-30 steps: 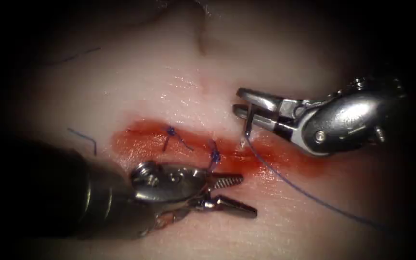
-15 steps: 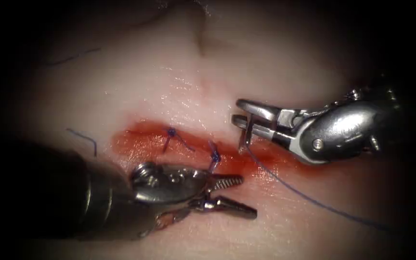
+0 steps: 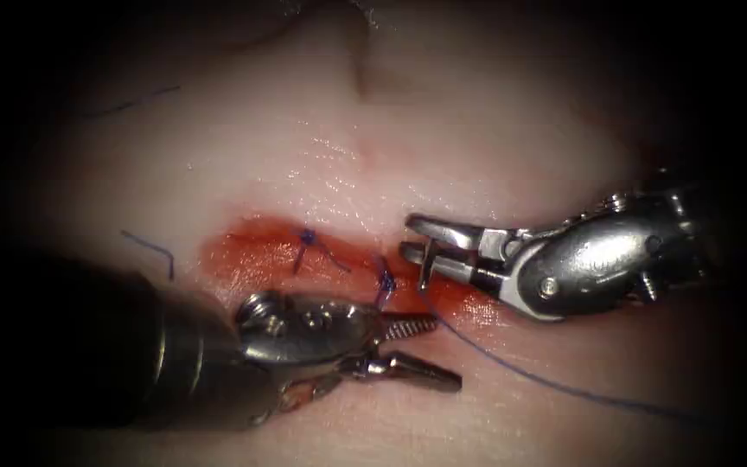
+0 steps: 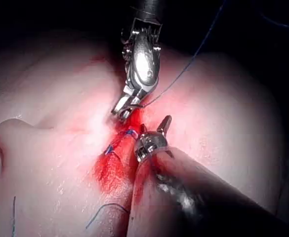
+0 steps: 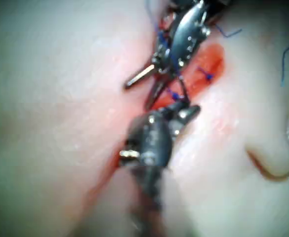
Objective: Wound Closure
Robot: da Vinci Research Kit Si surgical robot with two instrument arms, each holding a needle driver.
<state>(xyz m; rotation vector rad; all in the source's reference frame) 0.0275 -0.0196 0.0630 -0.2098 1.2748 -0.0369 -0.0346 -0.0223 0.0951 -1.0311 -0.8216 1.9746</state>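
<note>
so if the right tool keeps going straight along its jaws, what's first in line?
Probably the nearest blue suture knot on the red-stained cut, just beyond the right tool, which grips the curved steel needle; depth unclear.

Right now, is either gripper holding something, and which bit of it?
The right gripper holds the needle near its thread end, the thread trailing from it. The left gripper is open, holding nothing.
</note>
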